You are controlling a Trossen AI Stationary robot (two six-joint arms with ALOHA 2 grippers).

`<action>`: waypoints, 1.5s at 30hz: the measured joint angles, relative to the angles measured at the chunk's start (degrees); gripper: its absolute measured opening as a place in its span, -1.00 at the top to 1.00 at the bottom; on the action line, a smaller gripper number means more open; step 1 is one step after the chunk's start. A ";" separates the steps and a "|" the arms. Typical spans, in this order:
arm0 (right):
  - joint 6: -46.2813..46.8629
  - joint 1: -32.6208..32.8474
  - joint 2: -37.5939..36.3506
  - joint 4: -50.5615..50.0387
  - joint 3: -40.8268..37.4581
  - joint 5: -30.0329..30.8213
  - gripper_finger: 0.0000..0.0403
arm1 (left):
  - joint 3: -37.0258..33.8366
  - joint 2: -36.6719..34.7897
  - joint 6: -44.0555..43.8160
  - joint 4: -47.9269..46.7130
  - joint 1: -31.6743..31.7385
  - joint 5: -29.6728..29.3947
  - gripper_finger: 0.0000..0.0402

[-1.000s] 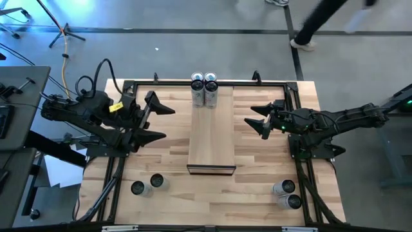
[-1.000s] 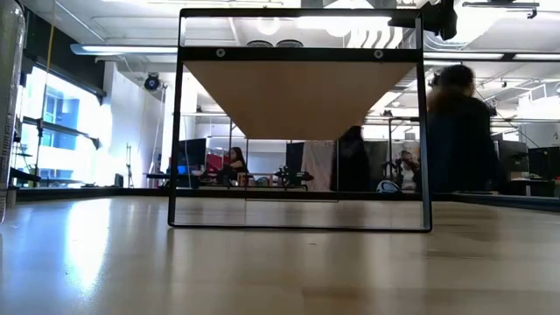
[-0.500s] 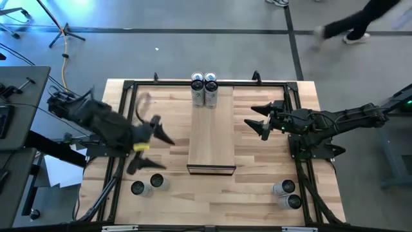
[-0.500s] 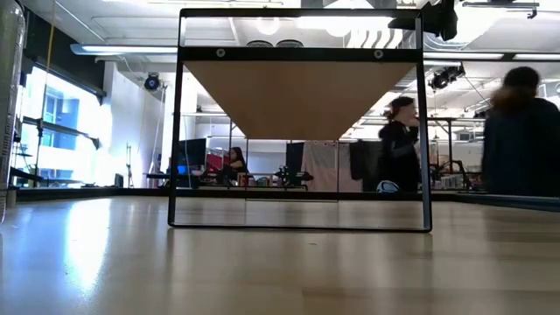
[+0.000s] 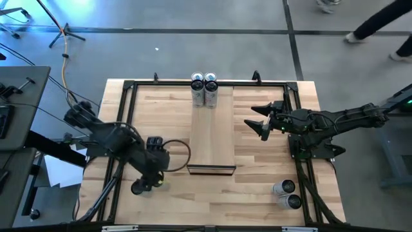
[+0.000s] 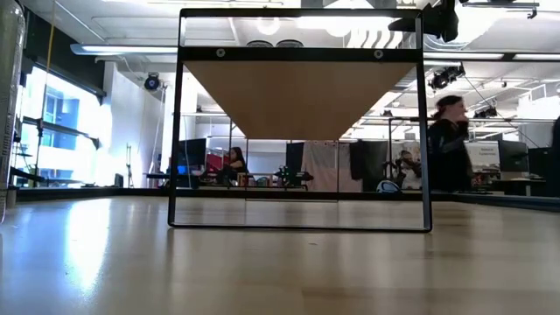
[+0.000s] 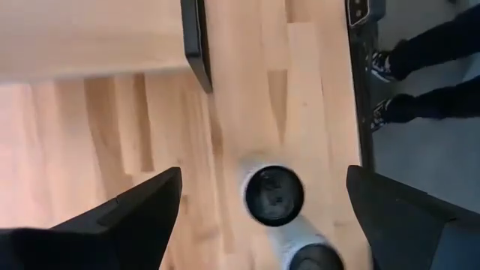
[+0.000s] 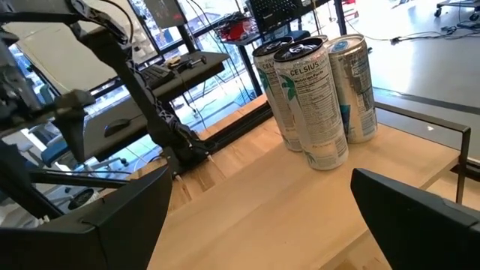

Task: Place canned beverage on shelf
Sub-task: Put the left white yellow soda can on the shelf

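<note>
The light wood shelf [image 5: 211, 135] lies along the middle of the table, its dark end edge [image 5: 211, 169] toward the near side. A cluster of cans [image 5: 205, 88] stands on its far end. Two cans stand on the tabletop at the near left; one [image 7: 274, 195] shows between the open fingers of my left gripper [image 7: 264, 178], which points down above it [image 5: 153, 174]. The other can [image 5: 138, 187] stands beside it. My right gripper [image 5: 257, 120] is open and empty, right of the shelf, facing the cans on the shelf [image 8: 311, 97].
Two more cans [image 5: 286, 194] stand at the near right. A black frame [image 5: 122, 116] runs round the table's edges. In the low view the shelf [image 6: 297, 87] stands raised on a thin black frame. People walk in the room beyond the table [image 6: 446, 153].
My left gripper has swung from the far left of the table toward the near edge and tipped to point down over the two near-left cans. It has stayed open.
</note>
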 joint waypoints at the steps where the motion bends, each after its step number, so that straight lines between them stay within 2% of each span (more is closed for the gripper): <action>1: 0.00 0.00 0.00 0.00 0.00 0.00 -0.97 | 0.00 0.50 -1.37 -0.07 0.00 0.44 -0.75; 6: 0.00 0.00 0.00 -0.04 0.00 0.00 -0.97 | 0.00 3.15 -6.46 -0.63 -0.04 4.85 -0.75; 13: 0.00 0.00 0.00 -3.17 0.00 0.00 -0.97 | 0.02 5.03 -7.85 -0.87 -2.43 4.32 -0.75; 19: 1.07 0.00 0.04 -5.13 0.00 0.00 -0.97 | -0.30 5.89 -9.30 -3.23 -4.51 -1.79 -0.75; 27: 1.11 0.00 0.04 -6.33 0.00 0.00 -0.97 | -11.67 3.68 -10.75 2.50 -5.12 1.30 -0.75; 35: 1.11 0.00 0.04 -6.38 0.00 0.00 -0.97 | -17.63 1.73 -10.78 9.89 -5.70 -0.83 -0.75; 45: 1.11 0.00 0.04 -6.44 0.00 0.00 -0.97 | -25.13 1.72 -10.86 12.29 -6.30 -0.42 -0.75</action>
